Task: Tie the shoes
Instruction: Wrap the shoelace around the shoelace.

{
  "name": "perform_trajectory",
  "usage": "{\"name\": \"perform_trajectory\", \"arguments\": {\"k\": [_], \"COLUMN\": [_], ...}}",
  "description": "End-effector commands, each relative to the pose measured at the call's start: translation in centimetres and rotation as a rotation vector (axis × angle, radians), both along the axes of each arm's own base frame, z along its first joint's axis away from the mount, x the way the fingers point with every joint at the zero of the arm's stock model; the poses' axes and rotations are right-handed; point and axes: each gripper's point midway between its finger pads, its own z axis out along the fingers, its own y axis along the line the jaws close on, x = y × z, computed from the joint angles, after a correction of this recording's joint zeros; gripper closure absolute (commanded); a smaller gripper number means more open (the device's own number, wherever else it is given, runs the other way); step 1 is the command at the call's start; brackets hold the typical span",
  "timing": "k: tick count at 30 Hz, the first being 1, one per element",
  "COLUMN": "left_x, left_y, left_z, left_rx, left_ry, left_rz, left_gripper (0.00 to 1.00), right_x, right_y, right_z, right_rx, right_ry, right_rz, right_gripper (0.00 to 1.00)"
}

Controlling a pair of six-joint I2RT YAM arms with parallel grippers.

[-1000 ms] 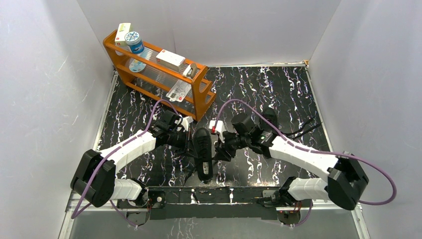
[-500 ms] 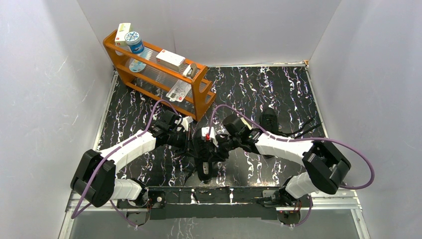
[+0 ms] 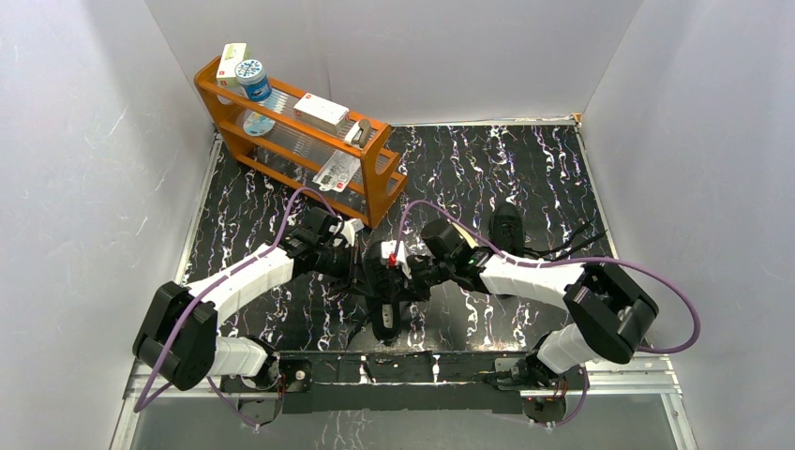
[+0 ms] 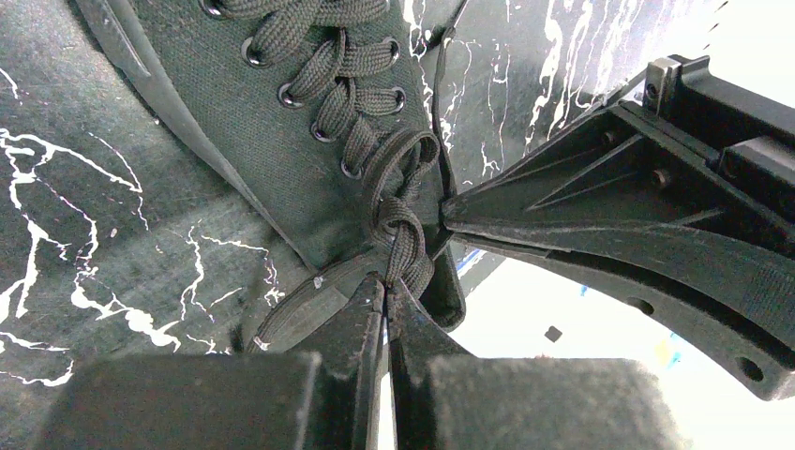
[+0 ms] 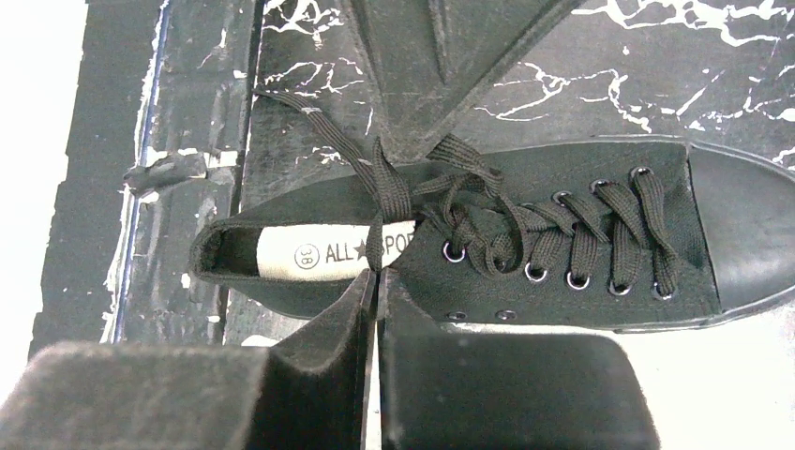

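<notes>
One black shoe point(image 3: 384, 302) lies between both grippers at the front middle of the mat, heel toward the near edge. My left gripper point(image 3: 363, 269) is shut on a black lace loop point(image 4: 400, 228) at the shoe's point(image 4: 272, 141) top eyelets. From the other side, my right gripper point(image 3: 397, 278) is pinched shut on the other lace strand point(image 5: 386, 202), which runs over the white insole label of the shoe point(image 5: 581, 234). The left gripper's fingers point(image 5: 436, 66) point at it from across the shoe. A second black shoe point(image 3: 507, 228) lies behind the right arm, its laces trailing right.
An orange rack point(image 3: 380, 187) holding boxes and a bottle stands at the back left, close behind the left wrist. White walls enclose the mat on three sides. A metal rail point(image 3: 403, 367) runs along the near edge.
My right arm swung left from beside the shoe to over its opening, and its jaws closed on a lace strand. The left gripper stayed shut in place.
</notes>
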Motion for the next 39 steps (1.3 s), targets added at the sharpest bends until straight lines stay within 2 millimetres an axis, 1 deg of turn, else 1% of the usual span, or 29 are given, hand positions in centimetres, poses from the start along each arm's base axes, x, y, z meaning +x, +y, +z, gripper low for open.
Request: {"name": "perform_trajectory", "arguments": {"k": [1,2,5,7,9,11,14,17,20,24,28,31,35,37,39], "left_x": [-0.2,-0.3,-0.7,-1.1,-1.6,-2.1,-3.2,-3.9,-4.5,-5.3,-5.9,-5.9,-5.8,-5.8,-5.8], "left_y": [-0.3,-0.2,-0.1,0.0,0.2,0.5,0.6,0.7,0.9,1.2,1.4,1.4,1.3,1.3,1.5], "left_z": [2.1,2.1,2.6,2.9,2.9,2.7,2.1,1.6,1.2,0.7,0.2,0.2,0.4,0.5,0.7], "left_rx": [-0.048,-0.049,-0.056,-0.064,-0.071,-0.074,-0.084,-0.091,-0.095,-0.095,-0.085,-0.09,-0.088,-0.09,-0.074], "left_ry": [-0.021,-0.019,-0.022,-0.022,-0.019,-0.011,0.034,0.075,0.099,0.128,0.162,0.172,0.165,0.168,0.165], "left_rz": [-0.02,-0.022,-0.026,-0.028,-0.023,-0.016,-0.019,-0.019,-0.014,-0.002,0.02,0.03,0.027,0.023,0.026], "left_gripper": [1.0,1.0,1.0,1.0,1.0,1.0,1.0,1.0,1.0,1.0,1.0,1.0,1.0,0.96,0.88], "right_x": [0.8,1.0,0.8,-0.1,-0.9,-1.2,-0.8,-0.1,0.2,0.7,1.8,2.3,2.9,2.9,2.7], "right_y": [0.6,0.5,-0.2,-1.2,-1.7,-1.8,-1.6,-1.2,-0.6,0.2,0.9,1.4,1.2,1.1,1.1], "right_z": [0.9,1.0,1.5,1.1,0.8,0.9,1.5,2.5,3.1,3.0,2.9,3.1,2.7,2.5,2.6], "right_rx": [0.043,0.036,-0.028,-0.099,-0.143,-0.164,-0.153,-0.121,-0.086,-0.091,-0.101,-0.094,-0.105,-0.107,-0.107], "right_ry": [-0.027,-0.022,0.063,0.171,0.279,0.361,0.422,0.437,0.432,0.436,0.428,0.428,0.416,0.41,0.41], "right_rz": [-0.041,-0.058,-0.14,-0.198,-0.256,-0.329,-0.421,-0.482,-0.474,-0.457,-0.488,-0.5,-0.537,-0.54,-0.523], "right_gripper": [0.98,1.0,1.0,1.0,1.0,1.0,1.0,1.0,1.0,1.0,1.0,1.0,1.0,1.0,1.0]}}
